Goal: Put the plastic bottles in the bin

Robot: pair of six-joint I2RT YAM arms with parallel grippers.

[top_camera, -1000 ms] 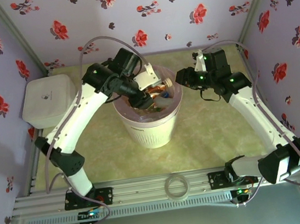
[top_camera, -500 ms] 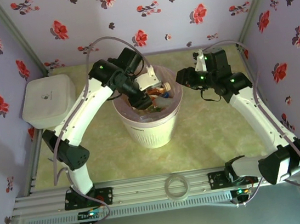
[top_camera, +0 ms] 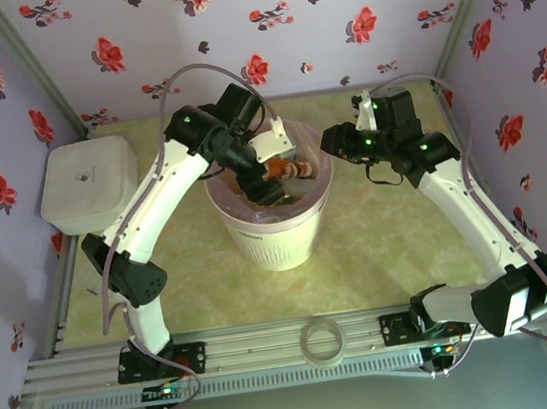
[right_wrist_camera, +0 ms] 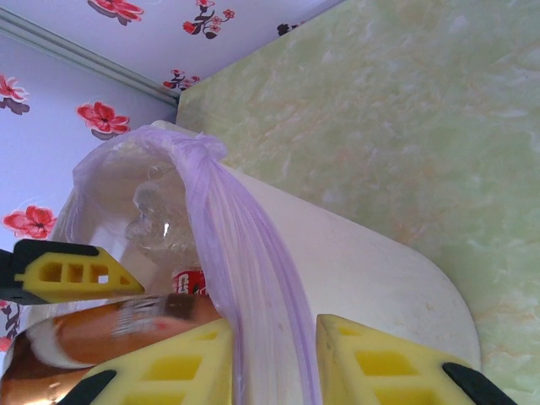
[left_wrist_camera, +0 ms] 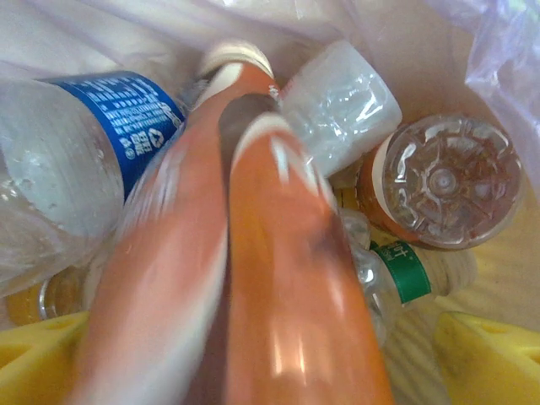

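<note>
The round white bin (top_camera: 273,240) stands mid-table with several plastic bottles inside. My left gripper (top_camera: 258,181) hangs in its mouth, open, with its yellow fingers (left_wrist_camera: 489,359) wide apart. Between them an orange-brown bottle (left_wrist_camera: 278,278) is blurred and loose, and it lies at the top of the heap (top_camera: 287,169). Below it are a blue-labelled clear bottle (left_wrist_camera: 76,160), a green-labelled one (left_wrist_camera: 396,274) and an upturned bottle base (left_wrist_camera: 443,181). My right gripper (right_wrist_camera: 274,371) is partly open around the bag liner (right_wrist_camera: 245,253) at the bin's right rim (right_wrist_camera: 380,261).
A white rounded-square box (top_camera: 89,183) sits at the left wall. A clear ring (top_camera: 322,339) lies on the rail between the arm bases. Flowered walls close in the pale green tabletop (top_camera: 399,238) on three sides.
My left gripper has opened and let go of the orange-brown bottle, which now slips down into the bin. The left arm has reached slightly farther over the bin. The right arm has not moved.
</note>
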